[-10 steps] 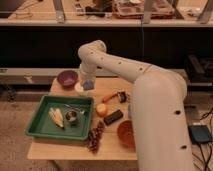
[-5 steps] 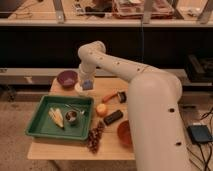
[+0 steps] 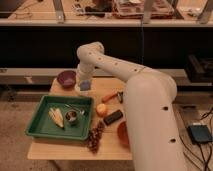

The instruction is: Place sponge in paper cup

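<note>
Sponge [image 3: 85,85] sits at gripper [image 3: 83,88] beside purple bowl [image 3: 66,78]

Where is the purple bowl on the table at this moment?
The purple bowl sits at the table's far left corner, behind the green tray, just left of the gripper.
</note>
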